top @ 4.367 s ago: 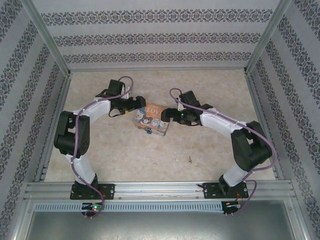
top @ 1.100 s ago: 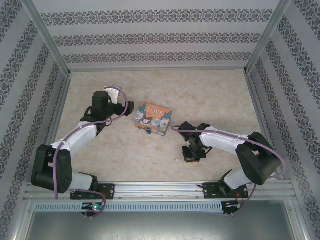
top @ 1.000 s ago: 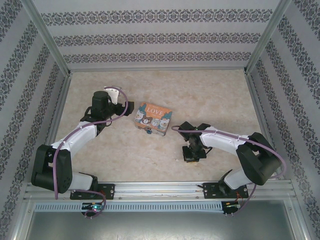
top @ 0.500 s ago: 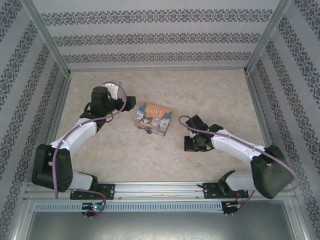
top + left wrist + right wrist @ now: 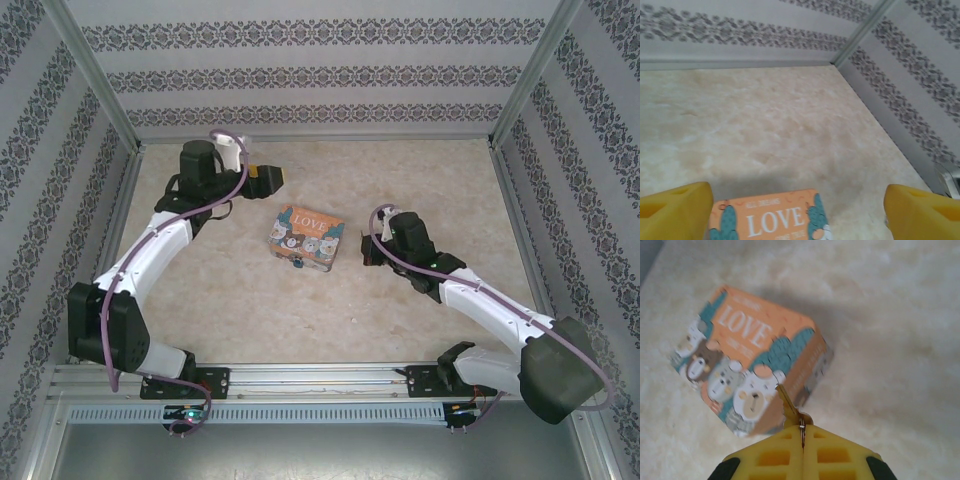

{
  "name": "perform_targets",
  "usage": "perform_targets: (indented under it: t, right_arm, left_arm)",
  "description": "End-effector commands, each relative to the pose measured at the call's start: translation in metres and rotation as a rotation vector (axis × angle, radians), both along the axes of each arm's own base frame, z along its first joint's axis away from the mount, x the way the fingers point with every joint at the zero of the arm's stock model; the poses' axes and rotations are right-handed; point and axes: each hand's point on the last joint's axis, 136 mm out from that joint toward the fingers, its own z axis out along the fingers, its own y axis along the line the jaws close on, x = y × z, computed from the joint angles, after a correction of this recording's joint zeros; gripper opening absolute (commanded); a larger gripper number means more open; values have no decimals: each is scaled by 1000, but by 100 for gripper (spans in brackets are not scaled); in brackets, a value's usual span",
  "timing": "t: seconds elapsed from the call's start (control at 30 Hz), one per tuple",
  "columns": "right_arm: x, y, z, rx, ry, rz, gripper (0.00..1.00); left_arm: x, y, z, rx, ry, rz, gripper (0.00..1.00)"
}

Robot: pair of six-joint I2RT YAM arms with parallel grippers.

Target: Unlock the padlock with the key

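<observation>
Top view first. A second ago the right claw (image 5: 362,250) was down low on the counter (image 5: 420,180), nearer my side. Now it has lifted and swung over, and it sits just beside the right end of the LOVE tin (image 5: 307,237). The left claw (image 5: 268,178) has gone the other way, pulling up and back, so it now hangs past the tin's far-left corner and well clear of it. The padlock (image 5: 297,266) is that tiny dark speck on the tin's near edge, as best I can make out at this size. The tin itself hasn't budged.

In the left wrist view the two yellow pads (image 5: 675,212) stand wide apart at the bottom corners with nothing between them. The orange top of the tin peeks in below. So that claw is spread and empty, just looking down at the box.

The right wrist view is the good one. The right claw's jaws are pressed together and pinching the key (image 5: 786,402) by its ring end. The brass blade sticks out forward, toward the near corner of the tin.

My read is that the pickup is done and I'm now carrying the key to the lock. The hard bit is ahead: lining that blade up with a very small keyhole. The left claw will likely have to steady the tin or padlock first, or the push could just shove everything along.
</observation>
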Motion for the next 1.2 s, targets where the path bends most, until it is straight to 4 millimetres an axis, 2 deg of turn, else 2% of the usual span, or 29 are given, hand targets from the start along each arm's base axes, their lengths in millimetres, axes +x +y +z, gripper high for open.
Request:
perform_targets:
  t: [0.0,0.2,0.47,0.87,1.17]
  right_arm:
    - [18,8,42,24,-200,39,0]
    - [23,20,72,60,-332,95,0]
    - [22,38,90,29,-452,137,0]
    - [22,52,96,45,-476,166,0]
    - [26,59,96,66,-479,164,0]
  left_arm:
    - [-26,-37,10,-4,21,-177,86]
    - [-40,-75,19,-34,35,-299,75]
    - [-47,-107,17,-56,74,-389,71]
    - [-43,-126,-1,-76,152,-405,61]
    - [-44,-139,-12,-94,209,-425,57]
